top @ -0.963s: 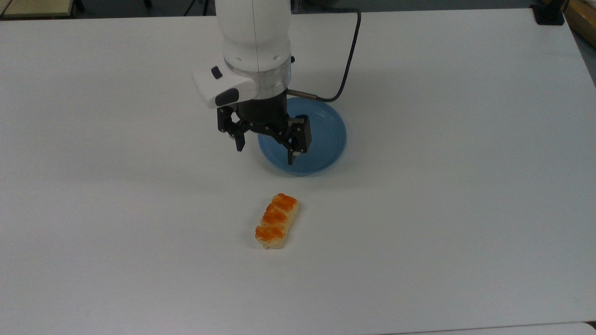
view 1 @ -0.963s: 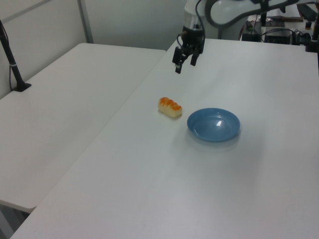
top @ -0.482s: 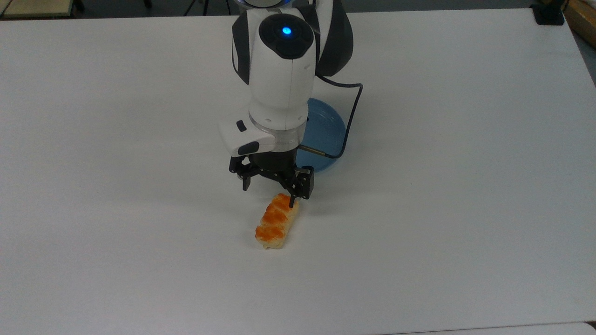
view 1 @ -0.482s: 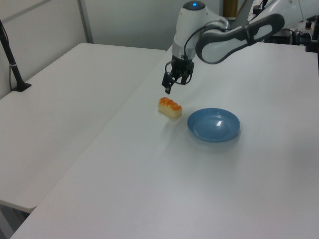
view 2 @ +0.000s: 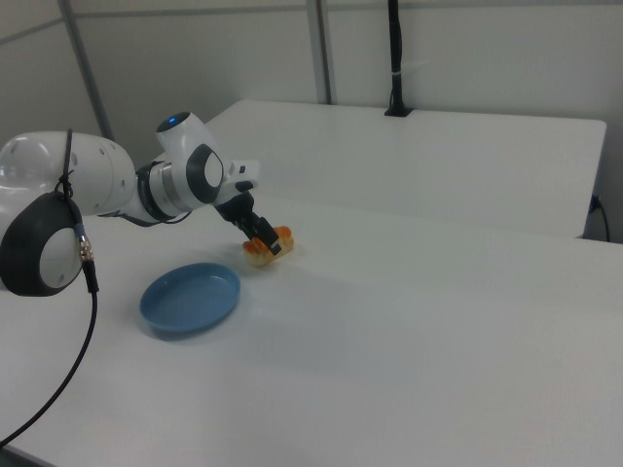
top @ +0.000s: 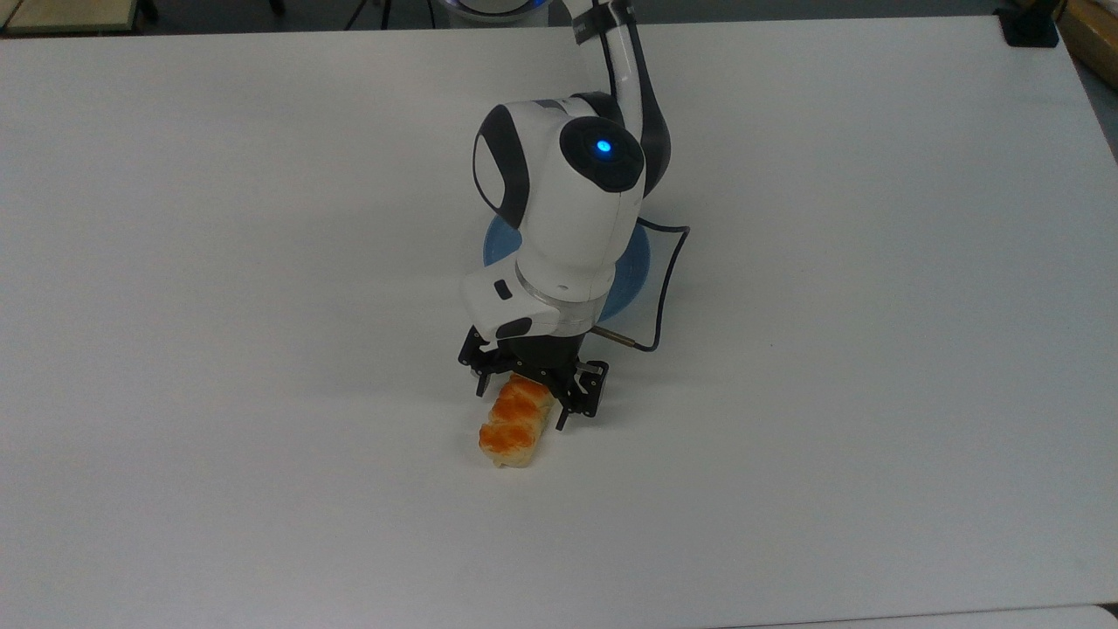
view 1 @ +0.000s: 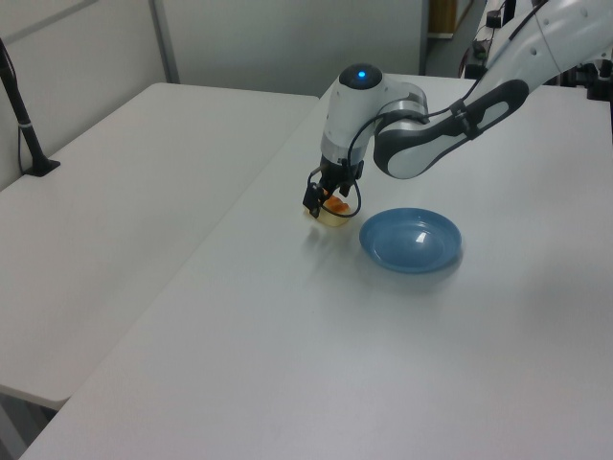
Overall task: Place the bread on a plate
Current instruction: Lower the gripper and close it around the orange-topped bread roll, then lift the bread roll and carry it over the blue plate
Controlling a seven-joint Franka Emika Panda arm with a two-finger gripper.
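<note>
Fingers of the black claw straddle one end of the small orange-glazed loaf, unclosed; gripped off-centre, it may swing loose short of the round light-blue plate.

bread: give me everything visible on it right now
The bread is a small elongated loaf, pale beige on the sides with orange-brown glazed bumps on top, glossy like a toy. It lies flat on the white table, its long axis running diagonally in the top view, apart from the blue plate and not on it. The open gripper is down over its end nearer the plate, one finger on each long side; whether the fingers touch it cannot be told. From above, the arm hides only the tip of that end.
</note>
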